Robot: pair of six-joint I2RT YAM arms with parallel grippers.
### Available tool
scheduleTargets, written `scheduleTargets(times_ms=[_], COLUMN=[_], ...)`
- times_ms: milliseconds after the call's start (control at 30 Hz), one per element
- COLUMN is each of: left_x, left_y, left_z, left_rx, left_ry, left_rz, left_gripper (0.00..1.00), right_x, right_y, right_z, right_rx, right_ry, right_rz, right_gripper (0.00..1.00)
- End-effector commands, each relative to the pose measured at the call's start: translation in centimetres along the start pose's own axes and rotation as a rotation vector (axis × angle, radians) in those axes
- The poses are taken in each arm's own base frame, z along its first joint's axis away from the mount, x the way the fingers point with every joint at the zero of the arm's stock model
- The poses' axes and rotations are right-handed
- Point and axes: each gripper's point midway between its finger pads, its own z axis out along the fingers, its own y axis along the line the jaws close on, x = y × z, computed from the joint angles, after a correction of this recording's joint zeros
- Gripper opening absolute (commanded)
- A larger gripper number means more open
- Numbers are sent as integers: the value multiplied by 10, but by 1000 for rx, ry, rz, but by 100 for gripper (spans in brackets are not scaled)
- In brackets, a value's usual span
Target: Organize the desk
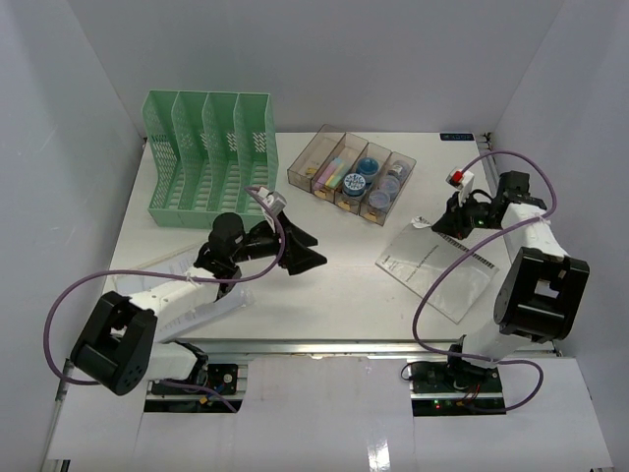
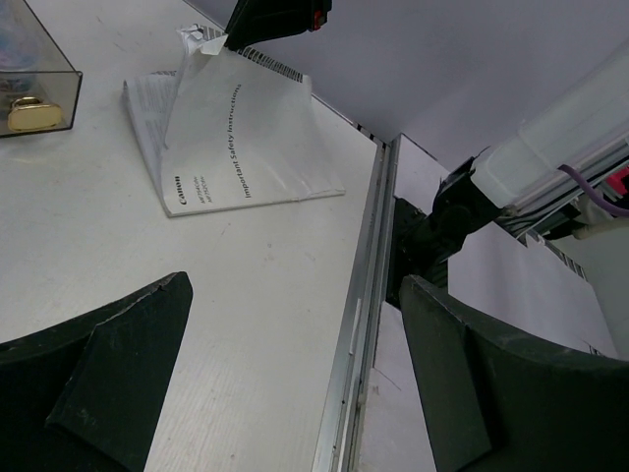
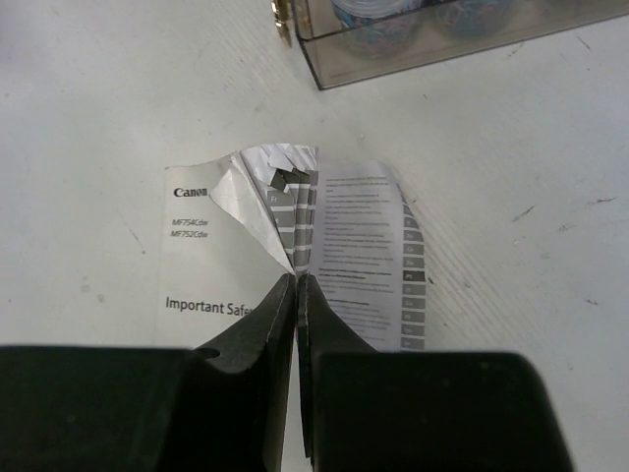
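The white desk (image 1: 334,300) has an aluminium rail (image 2: 356,324) along its front edge. A white Canon safety booklet (image 1: 442,267) lies on its right side. My right gripper (image 1: 437,224) is shut on the booklet's far corner and lifts the pages there, which curl up. In the right wrist view the jaws (image 3: 297,280) pinch the crumpled pages (image 3: 364,246). My left gripper (image 1: 303,251) is open and empty above the middle of the desk. In its own view (image 2: 295,295) it looks toward the booklet (image 2: 246,138) and the right gripper (image 2: 270,20).
A green slotted file rack (image 1: 206,157) stands at the back left. A clear four-compartment tray (image 1: 351,175) with tape rolls and small items sits at the back centre; it also shows in the right wrist view (image 3: 432,39) close beyond the booklet. White walls enclose the desk.
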Motion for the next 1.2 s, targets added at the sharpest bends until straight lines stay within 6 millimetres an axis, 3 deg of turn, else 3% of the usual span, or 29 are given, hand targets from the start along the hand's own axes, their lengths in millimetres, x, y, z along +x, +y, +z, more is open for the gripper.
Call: scheduleTargets(times_ms=[0,133,400,900,1167], left_x=[-5,11,36,41,45], left_y=[-18,-17,22,52,55], left_z=[12,38,88,148,170], left_rx=[85,85,35,66,85], left_ry=[-73,-55,-9,12,39], left_rz=[57,92,164,259,290], left_gripper=[98,98,98,93,91], right_x=[-26,-32,-48,-51,-54], right_y=[32,56,88,111,115], right_z=[-8,-5,-13,-21,-22], right_rx=[-42,-81,-99,-123,-134], right_ry=[-105,-130,-178,-229,-239], right_rz=[-65,-88,-164,-204,-207], right_gripper=[8,8,8,8,8])
